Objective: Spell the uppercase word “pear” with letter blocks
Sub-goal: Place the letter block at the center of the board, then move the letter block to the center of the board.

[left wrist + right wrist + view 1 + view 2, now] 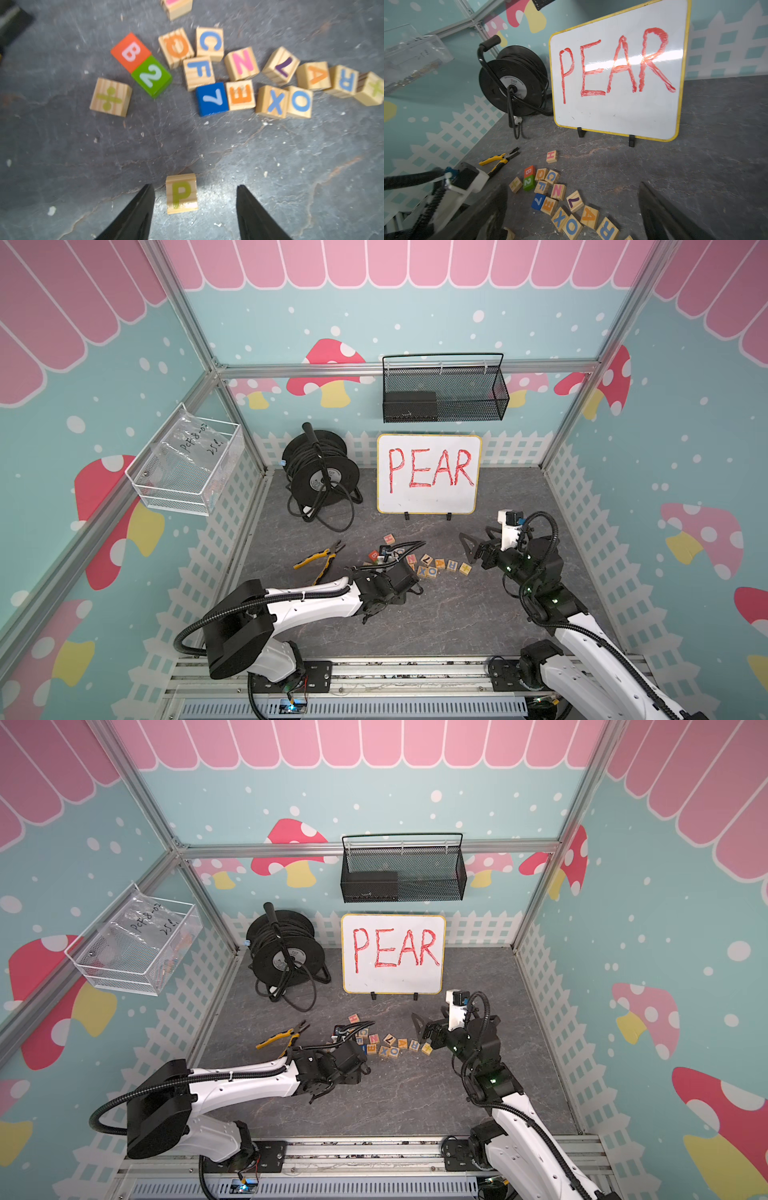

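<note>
In the left wrist view the wooden P block (181,194) lies flat on the grey table between the fingers of my left gripper (195,187). The jaws stand open, with a gap on each side of the block. Farther off, the orange E (240,95), orange A (313,75) and blue R (345,81) blocks sit in the loose cluster. In both top views the left arm hides the P block. My right gripper (478,542) (572,185) hovers open just right of the cluster, holding nothing, with A (589,217) and R (607,230) below it.
Other cubes lie mixed in: red B (130,52), green 2 (151,75), blue 7 (212,98), and wooden X, O, N, C, F. Yellow-handled pliers (320,558) lie to the left. A cable reel (320,472) and the PEAR whiteboard (429,474) stand behind.
</note>
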Robot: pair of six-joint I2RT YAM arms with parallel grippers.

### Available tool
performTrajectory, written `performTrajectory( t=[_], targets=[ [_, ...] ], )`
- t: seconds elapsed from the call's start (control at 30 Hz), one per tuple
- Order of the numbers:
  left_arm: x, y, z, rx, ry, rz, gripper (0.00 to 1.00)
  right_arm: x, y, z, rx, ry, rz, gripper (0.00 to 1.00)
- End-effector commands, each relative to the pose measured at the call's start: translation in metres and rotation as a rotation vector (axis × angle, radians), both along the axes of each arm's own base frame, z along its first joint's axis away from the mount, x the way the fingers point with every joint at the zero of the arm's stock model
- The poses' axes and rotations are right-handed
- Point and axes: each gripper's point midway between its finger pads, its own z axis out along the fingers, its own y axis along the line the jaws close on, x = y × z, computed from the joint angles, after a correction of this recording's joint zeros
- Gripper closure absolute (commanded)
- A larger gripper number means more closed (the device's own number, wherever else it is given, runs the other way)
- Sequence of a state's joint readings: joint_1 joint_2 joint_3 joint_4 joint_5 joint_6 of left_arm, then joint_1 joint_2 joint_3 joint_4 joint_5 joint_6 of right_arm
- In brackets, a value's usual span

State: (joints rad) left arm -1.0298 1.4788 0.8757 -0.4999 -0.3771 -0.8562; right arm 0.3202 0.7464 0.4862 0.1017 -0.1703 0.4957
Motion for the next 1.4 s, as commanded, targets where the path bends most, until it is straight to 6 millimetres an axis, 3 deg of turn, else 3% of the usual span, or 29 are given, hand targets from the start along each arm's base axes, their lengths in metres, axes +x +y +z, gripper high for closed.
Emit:
performTrajectory(
  t=[0.0, 0.37, 0.6, 0.8, 1.0, 1.37],
  targets=[
    [0.014, -0.009, 0.023, 0.013, -0.076, -0.048, 0.3, 0.007, -0.034, -0.009, -0.045, 0.067, -0.202, 0.01],
    [0.036, -0.061, 0.037, -0.025, -0.132, -0.183, 0.25, -0.008, -0.093, -0.02, -0.085, 0.131, -0.516, 0.01],
    [0.052, -0.102, 0.032, -0.029, -0.13, -0.241, 0.25, -0.014, -0.102, -0.019, -0.098, 0.136, -0.554, 0.01],
    [0.063, -0.114, 0.028, 0.001, -0.15, -0.264, 0.24, -0.017, -0.104, -0.022, -0.081, 0.136, -0.571, 0.0],
    [0.075, -0.1, 0.022, 0.042, -0.152, -0.231, 0.24, -0.015, -0.103, -0.025, -0.08, 0.15, -0.568, 0.0],
    [0.107, -0.033, 0.017, 0.066, -0.123, -0.136, 0.24, -0.007, -0.093, -0.025, -0.061, 0.15, -0.531, 0.01]
  ],
)
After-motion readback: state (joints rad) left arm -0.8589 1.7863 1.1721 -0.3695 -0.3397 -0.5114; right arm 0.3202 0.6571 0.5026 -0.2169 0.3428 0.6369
